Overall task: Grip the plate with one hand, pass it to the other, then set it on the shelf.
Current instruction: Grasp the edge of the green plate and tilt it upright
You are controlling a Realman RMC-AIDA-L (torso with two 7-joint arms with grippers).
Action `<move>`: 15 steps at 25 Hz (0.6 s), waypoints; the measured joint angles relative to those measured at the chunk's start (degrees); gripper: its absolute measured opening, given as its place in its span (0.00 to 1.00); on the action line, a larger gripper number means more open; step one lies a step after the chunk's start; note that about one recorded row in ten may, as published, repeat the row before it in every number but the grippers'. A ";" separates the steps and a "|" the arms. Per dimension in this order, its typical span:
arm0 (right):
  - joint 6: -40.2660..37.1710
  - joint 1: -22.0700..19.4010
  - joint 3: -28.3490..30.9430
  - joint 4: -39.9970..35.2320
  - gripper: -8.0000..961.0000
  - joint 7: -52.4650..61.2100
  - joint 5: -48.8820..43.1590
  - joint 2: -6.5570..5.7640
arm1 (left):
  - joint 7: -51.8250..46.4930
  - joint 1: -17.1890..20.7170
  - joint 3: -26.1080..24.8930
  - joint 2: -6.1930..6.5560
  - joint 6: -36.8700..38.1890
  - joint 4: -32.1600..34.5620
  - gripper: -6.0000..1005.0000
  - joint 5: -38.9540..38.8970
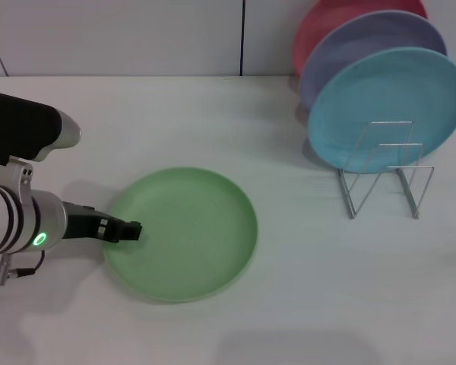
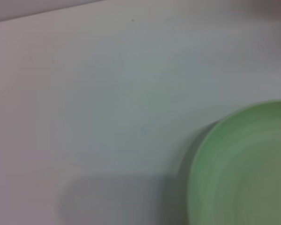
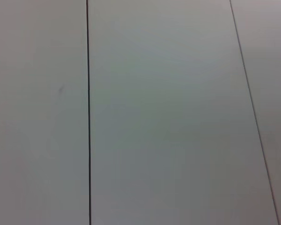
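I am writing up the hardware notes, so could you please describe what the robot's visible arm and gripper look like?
Only the left arm shows, in the head view. Its forearm is a silver-and-white cylinder with dark bands and a small glowing green ring light; a black upper segment sits behind it. A thin dark cable loops beneath. The left gripper is slim and black with a small pale marking. The right arm is out of view.

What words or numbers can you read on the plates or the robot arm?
None. The green plate, the light blue plate, the lavender and pink plates behind it, and the wire rack are all plain. The left pincer carries only a glowing green light, no writing.
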 joint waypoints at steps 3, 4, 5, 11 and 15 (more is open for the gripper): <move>0.23 0.00 0.00 -0.01 0.86 -0.05 -0.01 0.00 | -0.10 -0.02 0.17 0.00 -0.04 0.11 0.80 0.04; 0.25 0.00 0.00 -0.01 0.86 -0.06 -0.01 0.00 | -0.25 -0.02 0.17 0.00 -0.06 0.20 0.80 0.12; 0.25 0.00 0.00 -0.03 0.86 -0.06 -0.01 0.00 | -0.44 -0.02 0.17 0.00 -0.08 0.31 0.80 0.22; 0.25 0.00 0.00 0.03 0.86 -0.09 -0.01 0.00 | -0.74 -0.21 0.16 0.00 0.02 0.70 0.79 0.44; 0.25 -0.02 0.00 0.06 0.86 -0.09 0.00 0.00 | -0.81 -0.53 0.17 0.00 -0.10 1.02 0.78 0.45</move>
